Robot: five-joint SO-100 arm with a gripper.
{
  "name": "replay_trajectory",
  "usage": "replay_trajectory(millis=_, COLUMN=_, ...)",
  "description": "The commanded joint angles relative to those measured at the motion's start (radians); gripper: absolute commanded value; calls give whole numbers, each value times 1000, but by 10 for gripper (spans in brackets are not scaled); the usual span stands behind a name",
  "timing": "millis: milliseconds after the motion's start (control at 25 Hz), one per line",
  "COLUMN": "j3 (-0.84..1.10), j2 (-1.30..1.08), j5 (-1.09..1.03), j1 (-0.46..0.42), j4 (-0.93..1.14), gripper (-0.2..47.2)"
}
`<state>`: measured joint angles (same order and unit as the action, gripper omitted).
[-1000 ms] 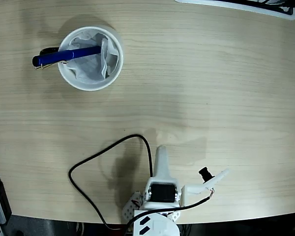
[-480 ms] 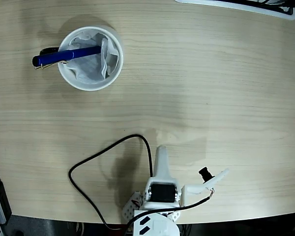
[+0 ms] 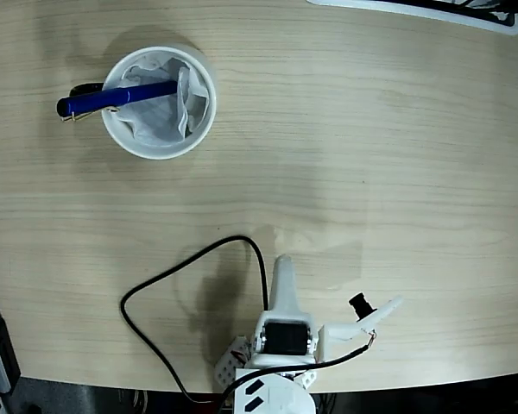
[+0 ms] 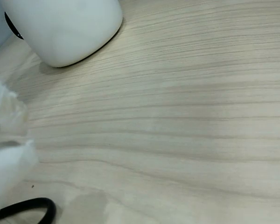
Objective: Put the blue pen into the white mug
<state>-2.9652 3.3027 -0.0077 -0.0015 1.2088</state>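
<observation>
The white mug (image 3: 161, 153) stands at the table's far left in the fixed view, lined with crumpled white paper. The blue pen (image 3: 116, 97) lies tilted across it, one end inside on the paper and the capped end sticking out over the left rim beside the black handle (image 3: 88, 89). My gripper (image 3: 282, 266) is folded back at the near edge, far from the mug, its jaws together and holding nothing. In the wrist view the mug's wall (image 4: 65, 28) fills the top left and blurred white fingertips (image 4: 7, 163) show at the left edge; the pen is out of that view.
A black cable (image 3: 181, 267) loops over the table left of the arm's base, and part of it shows in the wrist view (image 4: 28, 207). A white-edged object (image 3: 432, 12) lies along the far right edge. Bare wood lies between arm and mug.
</observation>
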Motion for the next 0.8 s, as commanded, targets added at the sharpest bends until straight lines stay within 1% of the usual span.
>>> replay_trajectory(millis=0, j3=-15, j2=67, j5=18, j1=3, j4=37, gripper=0)
replay_trajectory(millis=760, j3=-15, j2=67, j5=18, j1=3, j4=37, gripper=0)
